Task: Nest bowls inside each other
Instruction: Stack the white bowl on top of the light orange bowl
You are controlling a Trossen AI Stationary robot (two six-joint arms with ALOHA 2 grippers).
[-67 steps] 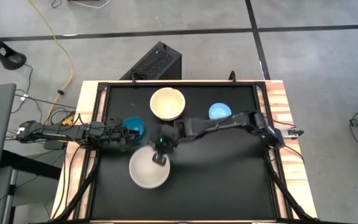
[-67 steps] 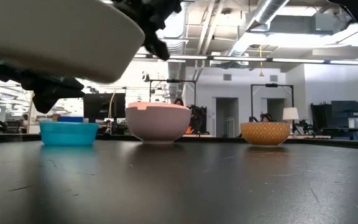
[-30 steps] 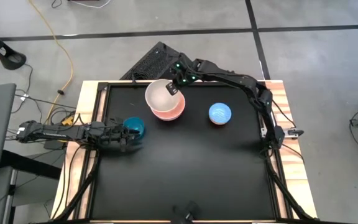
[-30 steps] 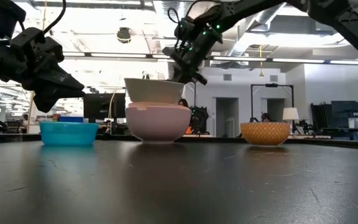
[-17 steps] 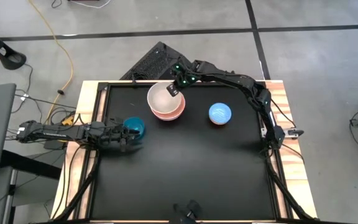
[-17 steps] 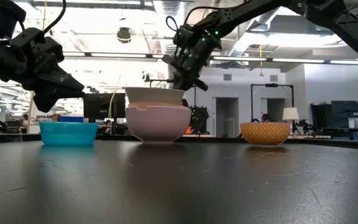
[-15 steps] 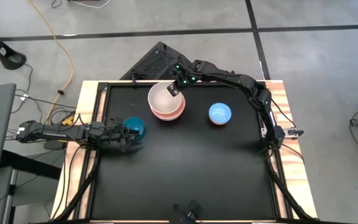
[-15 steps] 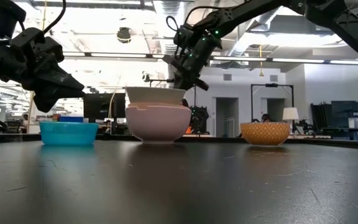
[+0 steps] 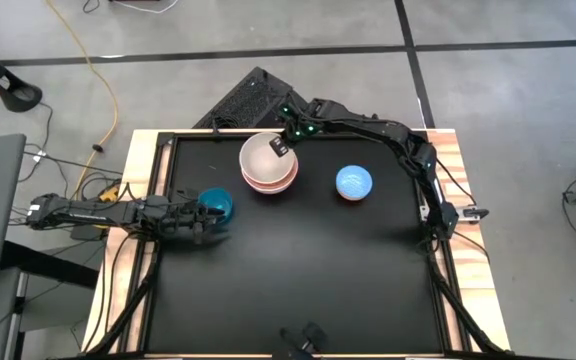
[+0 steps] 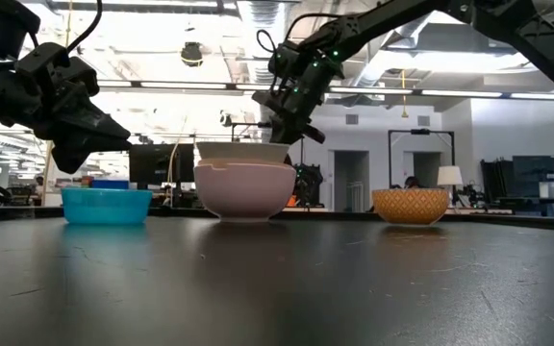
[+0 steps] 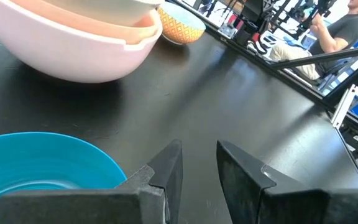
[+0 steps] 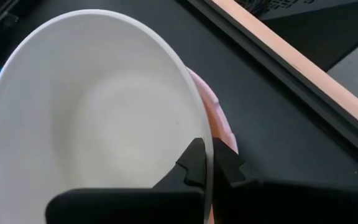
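A white bowl [image 9: 266, 160] sits inside a pink bowl [image 10: 243, 189] at the table's far middle, with only its rim [image 10: 243, 150] showing above the pink one. My right gripper [image 9: 279, 148] is shut on it at its far right side. A teal bowl [image 9: 215, 204] stands on its base at the left. My left gripper [image 11: 199, 168] hovers open just beside it, a little above the table. A small blue bowl with an orange outside [image 9: 354, 182] stands on the table at the right. My right gripper holds the white bowl's rim [image 12: 205, 140] at its far right side, one finger inside the bowl and one outside. The fingers slant down from the far right. The bowl rests nearly level in the pink bowl [image 12: 224, 134].
A peach-coloured layer [image 11: 135, 28] shows between the white and pink bowls. Wooden rails [image 9: 443, 160] run along the table's sides, and a black box [image 9: 253, 98] stands past its far edge. The black tabletop [image 9: 308, 270] lies bare in its near half. A person [image 11: 337, 28] sits in the room.
My right gripper has sunk a little with the white bowl. The bowl stood high in the pink bowl, well above its rim, and has settled deeper, so that only its rim shows.
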